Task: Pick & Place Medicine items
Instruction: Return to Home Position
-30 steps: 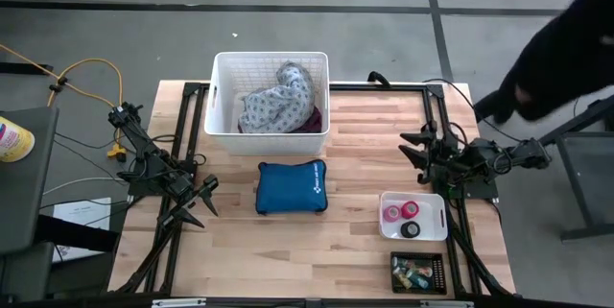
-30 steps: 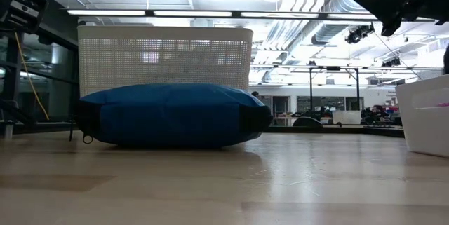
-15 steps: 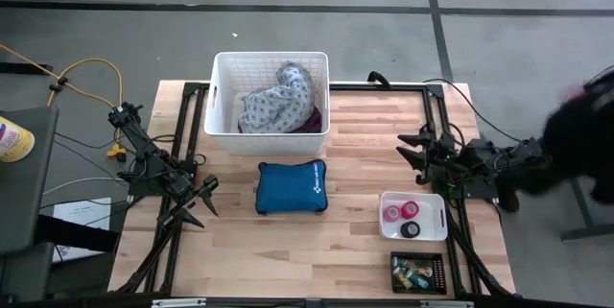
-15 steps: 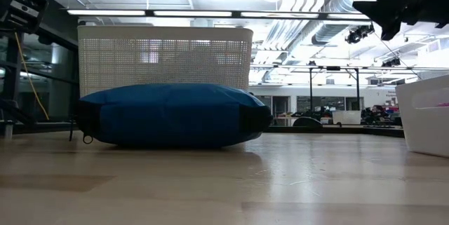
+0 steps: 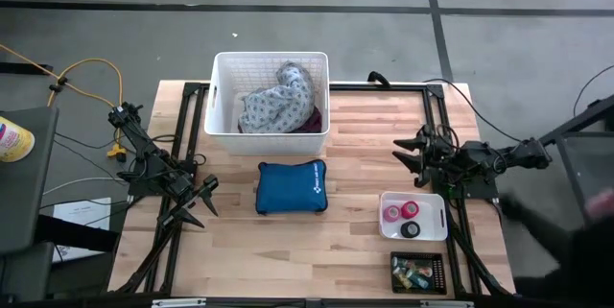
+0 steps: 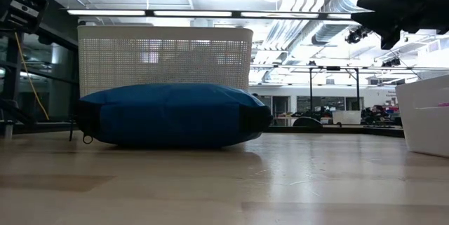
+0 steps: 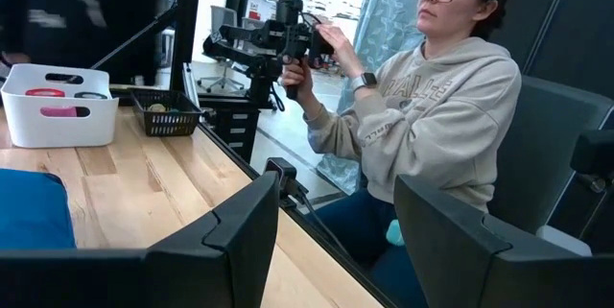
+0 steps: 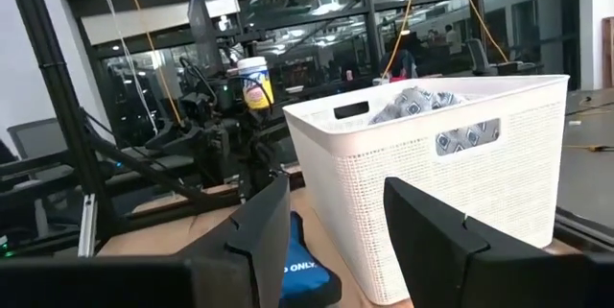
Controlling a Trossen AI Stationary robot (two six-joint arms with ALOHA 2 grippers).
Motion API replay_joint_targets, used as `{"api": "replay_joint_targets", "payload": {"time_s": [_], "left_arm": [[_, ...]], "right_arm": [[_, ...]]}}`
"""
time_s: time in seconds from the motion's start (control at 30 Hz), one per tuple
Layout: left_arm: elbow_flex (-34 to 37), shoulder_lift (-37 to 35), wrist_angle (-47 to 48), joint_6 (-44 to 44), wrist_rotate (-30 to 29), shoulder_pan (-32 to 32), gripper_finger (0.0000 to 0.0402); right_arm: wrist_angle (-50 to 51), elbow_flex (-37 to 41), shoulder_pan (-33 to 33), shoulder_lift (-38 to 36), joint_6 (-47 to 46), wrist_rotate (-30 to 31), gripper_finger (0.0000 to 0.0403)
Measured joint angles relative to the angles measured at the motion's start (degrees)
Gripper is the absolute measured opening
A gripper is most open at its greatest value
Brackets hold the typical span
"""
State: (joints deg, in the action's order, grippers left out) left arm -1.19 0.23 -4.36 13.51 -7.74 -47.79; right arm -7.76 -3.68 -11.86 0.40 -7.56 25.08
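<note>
The medicine items sit near the table's right near corner. A pink roll (image 5: 392, 213) and a black roll (image 5: 411, 229) lie in a small white bin (image 5: 385, 199). Several tiny items fill a black mesh tray (image 5: 418, 272). My right gripper (image 5: 403, 155) hovers open above the table just beyond the white bin, pointing toward the table's left. It shows high up in the low view (image 6: 361, 11). My left gripper (image 5: 203, 202) waits open at the table's left side, well clear of the items. The white bin (image 7: 58, 116) and the tray (image 7: 165, 116) also show in the left wrist view.
A blue zip pouch (image 5: 291, 186) lies mid-table. A tall white perforated basket (image 5: 223, 92) holding cloth bundles stands at the far edge. A person (image 7: 432, 106) sits beyond the table's near edge, hands on a dark device. Bare wood lies between pouch and bin.
My right gripper has shifted slightly toward the table's left and tipped closer to level, still open. The person beside the table's right edge has moved from the far side toward the near side. Nothing on the table has moved.
</note>
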Motion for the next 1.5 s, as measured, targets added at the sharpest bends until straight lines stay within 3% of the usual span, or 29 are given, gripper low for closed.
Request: {"api": "replay_joint_targets", "payload": {"time_s": [0.6, 0.73, 0.87, 1.3, 1.5], "left_arm": [[-0.02, 0.00, 0.00, 0.01, -0.01, 0.00, 0.0202], [-0.02, 0.01, 0.01, 0.00, 0.00, -0.01, 0.0202], [-0.02, 0.00, 0.04, -0.01, 0.01, -0.02, 0.0202], [-0.01, 0.00, 0.04, -0.01, 0.00, 0.00, 0.0202], [-0.02, 0.00, 0.02, 0.01, 0.01, -0.02, 0.0202]], "right_arm": [[-0.24, 0.00, 0.00, -0.02, -1.69, -1.85, 0.0158], [-7.58, 3.19, -0.02, -0.03, -1.33, -3.62, 0.0158], [-7.85, 3.15, 0.00, 0.07, -1.32, -4.04, 0.0158], [-5.03, 3.19, 0.00, 0.02, -1.39, -4.43, 0.0158], [-0.26, 3.21, 0.00, 0.02, -3.10, -8.63, 0.0158]]}}
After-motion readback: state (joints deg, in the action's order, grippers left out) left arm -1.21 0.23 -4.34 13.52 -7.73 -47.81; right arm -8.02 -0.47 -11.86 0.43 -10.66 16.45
